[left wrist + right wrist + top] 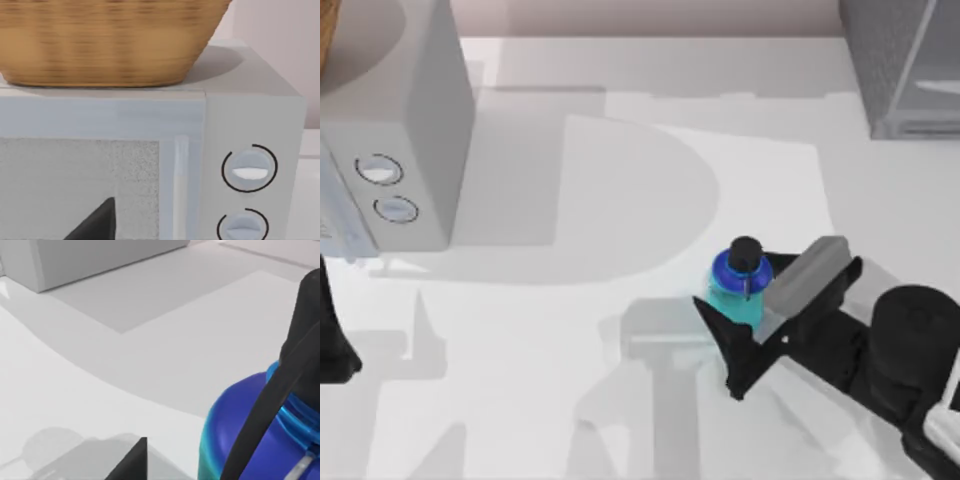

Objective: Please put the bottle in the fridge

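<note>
The bottle (738, 285) stands upright on the white table (570, 380), right of centre and a little below the middle of the top view. It is small and squat: a teal body, a bright blue shoulder and a round black cap on top, with a thin dark strap running down from the cap over the shoulder. In the right wrist view the bottle (240, 435) sits in the lower right, its blue shoulder shading to teal down the side, a black band crossing it on a slant and a pale tab near the frame's bottom edge.

The right gripper (760, 300) reaches in from the lower right of the top view. Its fingers are spread, one black finger (725, 335) below and left of the bottle and the other just behind and right of it, so the bottle lies between them. I cannot tell whether either finger touches it.

The fridge (905, 60), dark grey and speckled with a pale frame, fills the upper right corner of the top view, well apart from the bottle.

A light grey box (400, 130) with two round dials stands at the upper left, a wicker basket (100, 40) on top of it. The left arm (335, 340) is parked at the left edge, below the box; whether its claw is spread or pressed together I cannot tell.
</note>
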Controlling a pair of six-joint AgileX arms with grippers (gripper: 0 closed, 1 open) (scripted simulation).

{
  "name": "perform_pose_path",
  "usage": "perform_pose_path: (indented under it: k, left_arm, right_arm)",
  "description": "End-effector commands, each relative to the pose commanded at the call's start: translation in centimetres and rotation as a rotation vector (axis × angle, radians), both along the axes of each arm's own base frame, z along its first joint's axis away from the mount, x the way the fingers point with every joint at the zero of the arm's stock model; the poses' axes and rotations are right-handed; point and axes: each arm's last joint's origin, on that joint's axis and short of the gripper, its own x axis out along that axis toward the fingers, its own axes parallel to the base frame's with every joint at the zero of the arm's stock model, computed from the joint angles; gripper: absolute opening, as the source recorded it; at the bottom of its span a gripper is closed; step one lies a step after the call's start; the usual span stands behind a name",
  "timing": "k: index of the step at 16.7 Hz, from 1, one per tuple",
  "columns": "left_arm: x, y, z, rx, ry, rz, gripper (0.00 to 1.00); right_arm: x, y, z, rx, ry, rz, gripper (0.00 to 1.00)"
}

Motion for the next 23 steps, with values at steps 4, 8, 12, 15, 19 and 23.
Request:
perform_pose_path:
  k: [4,8,12,15,19,23]
  left_arm:
    - [0.0,0.0,0.0,0.0,0.0,0.0,1.0]
    - [0.0,0.0,0.0,0.0,0.0,0.0,1.0]
    - [0.0,0.0,0.0,0.0,0.0,0.0,1.0]
    - [0.0,0.0,0.0,0.0,0.0,0.0,1.0]
    - [0.0,0.0,0.0,0.0,0.0,0.0,1.0]
    - [0.0,0.0,0.0,0.0,0.0,0.0,1.0]
  right_arm:
    - [0.0,0.0,0.0,0.0,0.0,0.0,0.33]
    - [0.0,0.0,0.0,0.0,0.0,0.0,0.03]
    - [0.0,0.0,0.0,0.0,0.0,0.0,0.01]
    - [0.0,0.0,0.0,0.0,0.0,0.0,0.01]
    - [0.1,-0.4,0.3,0.0,0.001,-0.003,0.01]
    - [0.8,-3.8,2.2,-0.001,0.003,-0.009,0.01]
